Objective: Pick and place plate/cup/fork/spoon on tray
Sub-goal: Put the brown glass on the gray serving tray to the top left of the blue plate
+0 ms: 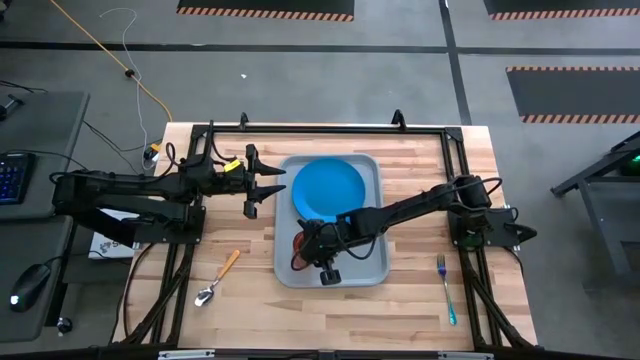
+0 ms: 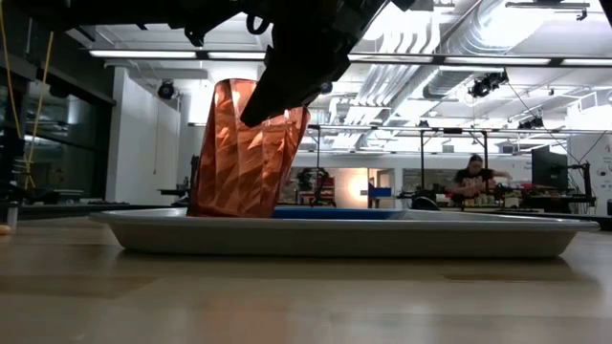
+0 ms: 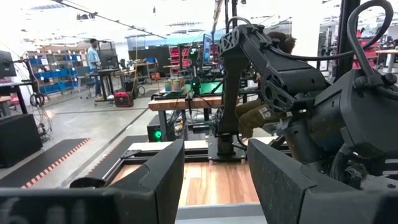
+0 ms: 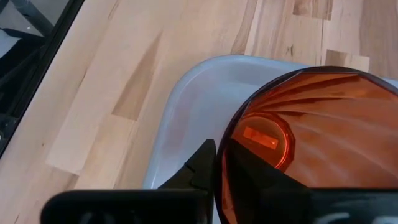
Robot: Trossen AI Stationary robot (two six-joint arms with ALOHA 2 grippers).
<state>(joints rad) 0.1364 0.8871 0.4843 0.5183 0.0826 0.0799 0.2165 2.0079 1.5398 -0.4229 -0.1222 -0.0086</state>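
The pale grey-blue tray (image 1: 375, 275) lies mid-table with the blue plate (image 1: 328, 188) flat on its far half. The red cup (image 1: 299, 243) is over the tray's near left corner, with my right gripper (image 1: 308, 247) shut on it. In the low view the cup (image 2: 239, 153) leans a little, its base down behind the tray's rim (image 2: 382, 234). The spoon (image 1: 218, 278) lies on the wood left of the tray, and the fork (image 1: 446, 290) lies to its right. My left gripper (image 1: 270, 187) hovers open beside the tray's far left edge. My right gripper holds the cup by its wall at the rim (image 4: 225, 149), one finger (image 4: 261, 183) inside the cup and one (image 4: 199, 168) outside. The fingers slant down from the table's right side. The cup stands mouth up, slightly tilted. The tray's rim hides whether its base rests on the tray.
Black frame rails (image 1: 330, 128) run along the table's far and side edges. A keyboard (image 1: 12, 175) and mouse (image 1: 28, 285) sit off the table to the left. Bare wood lies near the front edge. A person (image 2: 473, 177) works far behind the table.
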